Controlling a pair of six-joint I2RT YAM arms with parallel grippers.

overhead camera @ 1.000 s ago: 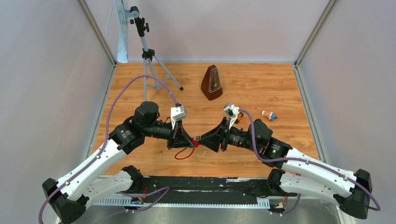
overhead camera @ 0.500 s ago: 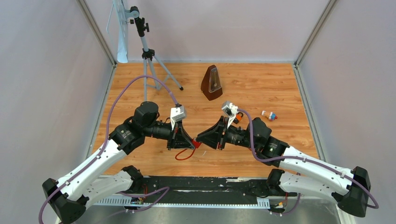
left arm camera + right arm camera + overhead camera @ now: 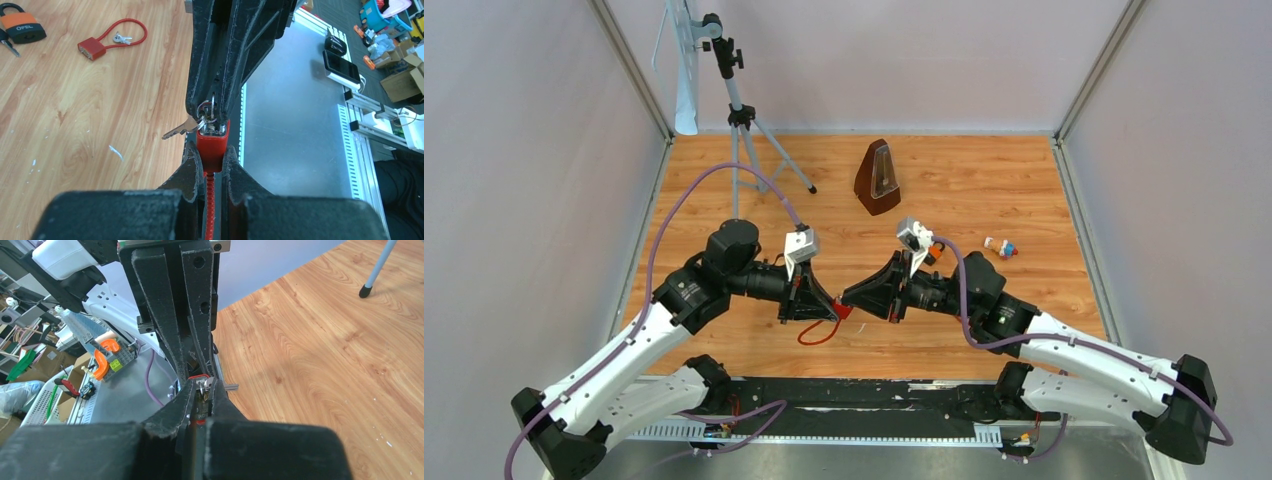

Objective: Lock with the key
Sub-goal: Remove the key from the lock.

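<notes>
Left tool (image 3: 211, 156): fingers drawn together, clamped on the flat sides of the red lock body (image 3: 212, 142). The body is gripped at its cable end; the keyway end is left bare.

Right tool (image 3: 202, 390): fingers together, pinched on the key (image 3: 209, 114) at the keyway face. The head is mostly hidden by the pads, so the depth of insertion cannot be told. A spare key (image 3: 179, 131) on the same ring hangs free to one side.

Location: the lock is held off the table (image 3: 75, 125), between the two tools, over the near middle of the table in the top view. The red cable (image 3: 817, 330) loops down from the body toward the wood.

Handling (judged): the body is small, rigid and light, and its smooth coated faces are likely to twist in the pads under key torque. A firm hold across the flat faces is called for, as taken here. The cable is limp and gives no support. The key is thin, stiff metal and is best held by its flat head so that turning force is carried across the pads.

Orientation: the body's long axis lies along the line joining the two tools, roughly left to right in the top view. The keyway end points at the right tool and the cable end at the left tool's palm. The key shank is judged to be in line with that axis.
</notes>
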